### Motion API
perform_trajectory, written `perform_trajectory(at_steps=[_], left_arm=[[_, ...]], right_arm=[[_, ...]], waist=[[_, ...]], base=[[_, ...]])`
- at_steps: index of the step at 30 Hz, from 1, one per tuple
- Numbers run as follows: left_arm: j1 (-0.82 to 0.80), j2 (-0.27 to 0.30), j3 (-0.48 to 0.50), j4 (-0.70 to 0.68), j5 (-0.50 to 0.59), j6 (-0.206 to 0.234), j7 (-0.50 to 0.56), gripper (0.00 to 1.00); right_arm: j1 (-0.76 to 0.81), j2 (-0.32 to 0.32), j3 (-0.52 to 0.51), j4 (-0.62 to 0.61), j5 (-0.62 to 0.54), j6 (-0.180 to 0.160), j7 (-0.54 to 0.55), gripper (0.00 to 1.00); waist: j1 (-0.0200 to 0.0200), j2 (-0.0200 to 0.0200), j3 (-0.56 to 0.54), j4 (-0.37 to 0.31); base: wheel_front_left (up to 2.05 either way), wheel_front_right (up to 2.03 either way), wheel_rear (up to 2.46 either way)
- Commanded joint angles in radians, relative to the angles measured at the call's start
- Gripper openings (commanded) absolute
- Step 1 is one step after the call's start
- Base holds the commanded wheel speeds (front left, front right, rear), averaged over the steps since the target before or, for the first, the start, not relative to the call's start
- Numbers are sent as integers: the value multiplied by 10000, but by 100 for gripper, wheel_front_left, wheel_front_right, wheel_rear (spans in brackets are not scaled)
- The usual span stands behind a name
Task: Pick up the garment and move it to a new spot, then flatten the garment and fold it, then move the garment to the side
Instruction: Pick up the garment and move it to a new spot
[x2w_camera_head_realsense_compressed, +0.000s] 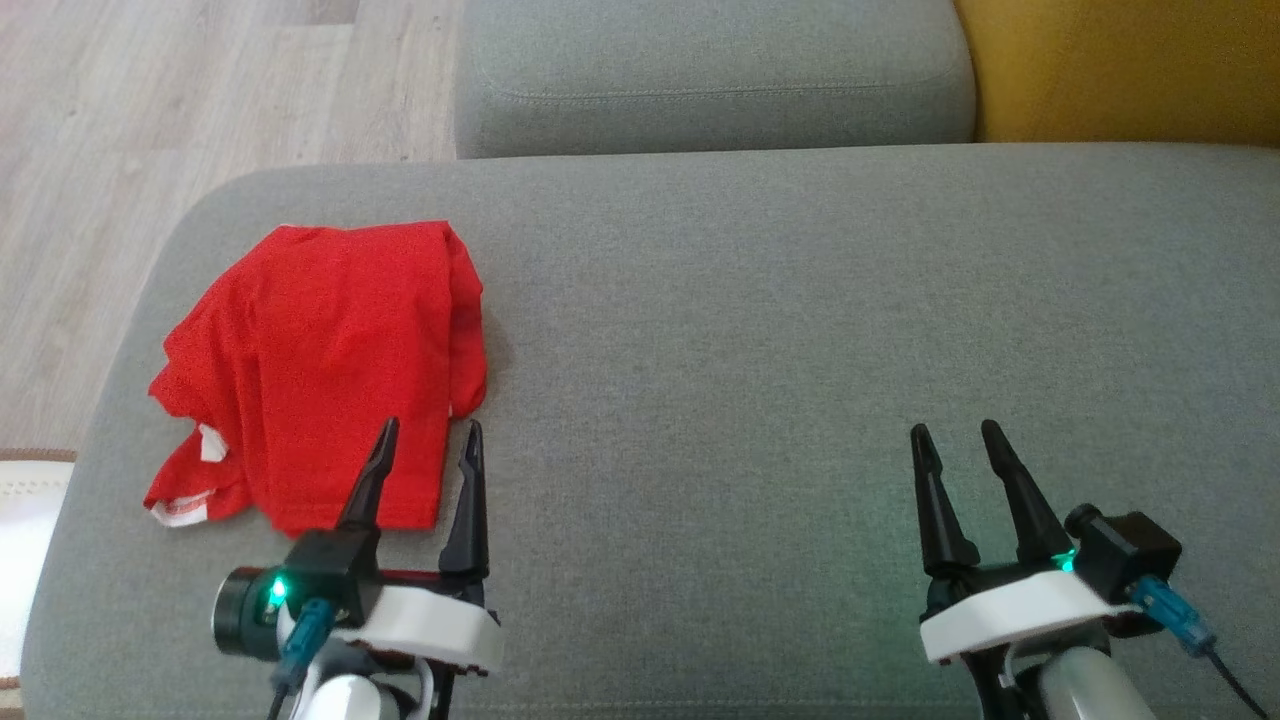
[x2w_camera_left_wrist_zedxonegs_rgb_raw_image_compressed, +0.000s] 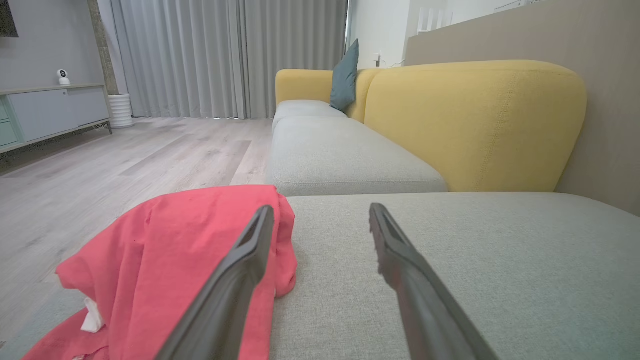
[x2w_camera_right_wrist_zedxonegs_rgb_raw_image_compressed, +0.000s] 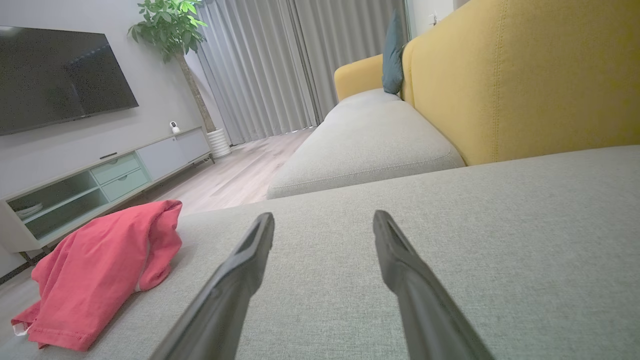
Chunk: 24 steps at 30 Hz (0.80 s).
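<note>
Garment: red cloth, bunched in a loose heap on the left part of the grey seat cushion, close to its left edge; white tag at the near left corner.
Left gripper: released, 2 fingers spread, nothing between them; hovers at the garment's near right corner, 1 finger over red cloth, the other over bare cushion; cannot tell whether touching the cloth.
Right gripper: released as well, fingers apart and empty, over bare cushion well to the right of the garment.
Surroundings: yellow backrest at the far right, wooden floor at the far left.
Step, as judged: pick-up not yet made; heap neither flat nor neatly folded.
Handling, as judged: light, limp, no stiffness; likely to sag and open out when lifted and to drag on the rough upholstery; not slippery, not fragile.
Where to grip, as judged: a hem or raised fold, not the flat middle; near right hem, closest to the left gripper; or the thick rolled fold along the right side, for more cloth to bite.
Risk: pinching only the top layer, or the seat fabric with it.
</note>
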Motion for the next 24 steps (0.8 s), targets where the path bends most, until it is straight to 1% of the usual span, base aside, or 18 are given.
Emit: perform_trajectory(at_steps=[1,8,13,18,24], left_arm=[[-320,-53,372,-292,84,-23,-124,100],[-300,-60,344,-250,-59,-10,-124,100],[-306,-61,344,-225,-104,22,-124,100],[-314,-61,361,-199,-137,57,-124,100],[-284,-62,454,-171,-129,90,-124,100]], right_arm=[[-417,-70,190,-351,24,-7,-111,100],[-387,-70,239,-270,45,-7,-111,100],[-398,-70,301,-221,55,-7,-111,100],[-405,-70,386,-242,33,-7,-111,100],[-356,-70,530,-345,-42,-7,-111,100]], waist=[[0,0,-6,11],[0,0,-10,101],[0,0,11,325],[0,0,49,767],[0,0,46,1526]], base=[[0,0,0],[0,0,0],[0,0,0],[0,0,0],[0,0,0]])
